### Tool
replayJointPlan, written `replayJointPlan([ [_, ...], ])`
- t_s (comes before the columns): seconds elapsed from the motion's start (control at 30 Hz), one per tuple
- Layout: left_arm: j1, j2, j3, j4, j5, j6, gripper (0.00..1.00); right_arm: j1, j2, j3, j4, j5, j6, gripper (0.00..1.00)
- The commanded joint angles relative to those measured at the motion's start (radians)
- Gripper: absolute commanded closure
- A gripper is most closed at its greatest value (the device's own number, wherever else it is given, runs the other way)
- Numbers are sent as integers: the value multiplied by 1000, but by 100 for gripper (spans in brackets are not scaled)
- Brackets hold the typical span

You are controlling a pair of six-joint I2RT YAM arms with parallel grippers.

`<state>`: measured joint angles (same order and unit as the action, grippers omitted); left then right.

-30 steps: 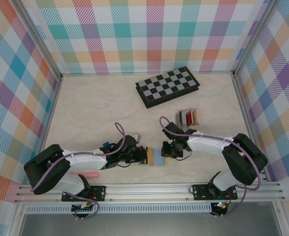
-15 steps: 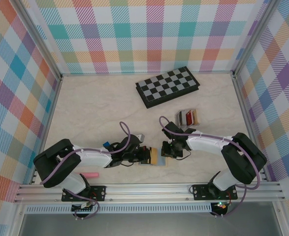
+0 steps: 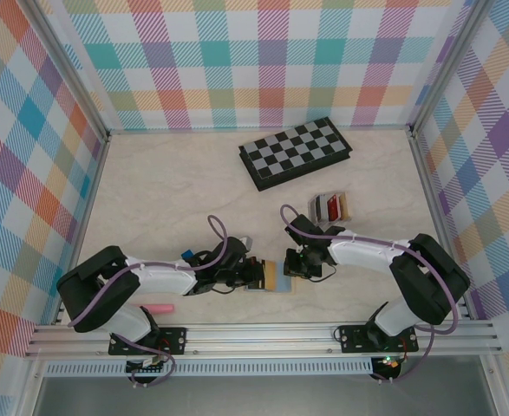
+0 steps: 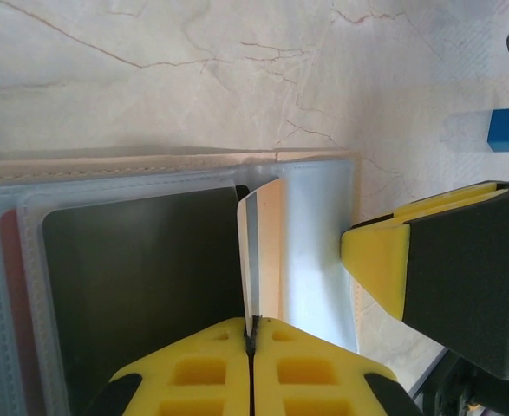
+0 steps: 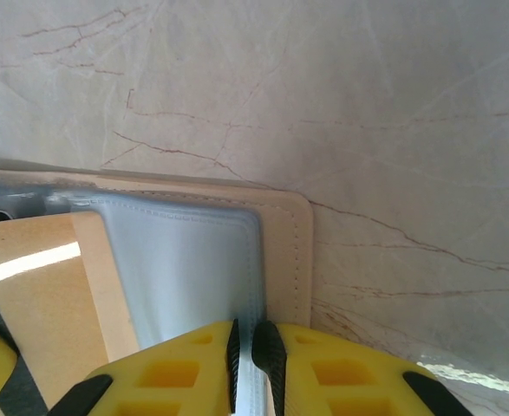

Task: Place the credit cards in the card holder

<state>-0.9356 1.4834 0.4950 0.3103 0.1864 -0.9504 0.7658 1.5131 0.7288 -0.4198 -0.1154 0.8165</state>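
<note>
Left wrist view: the left gripper (image 4: 251, 342) is closed on the near edge of a tan card (image 4: 263, 251), held on edge over the open holder (image 4: 323, 225), beside a clear pocket. A dark card (image 4: 141, 295) sits in the pocket next to it. Right wrist view: the right gripper (image 5: 245, 347) is part open around the edge of a grey-blue pocket of the holder. The holder lies on the table (image 3: 167, 191) near the front edge, between both grippers
</note>
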Motion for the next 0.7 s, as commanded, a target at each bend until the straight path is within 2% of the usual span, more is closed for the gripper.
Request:
replayJointPlan([
  [0.0,-12,17,-39,-52,-29,-61,93,3,46,-38,-11,57,19,79],
  [0.33,-21,61,1,0,-15,-34,88,4,48,-45,5,40,30,79],
  [0.47,-34,72,27,-36,-6,-8,81,4,36,-40,1,45,38,79],
  [0.67,-38,34,51,-156,-64,21,68,4,-17,-37,-38,83,45,75],
])
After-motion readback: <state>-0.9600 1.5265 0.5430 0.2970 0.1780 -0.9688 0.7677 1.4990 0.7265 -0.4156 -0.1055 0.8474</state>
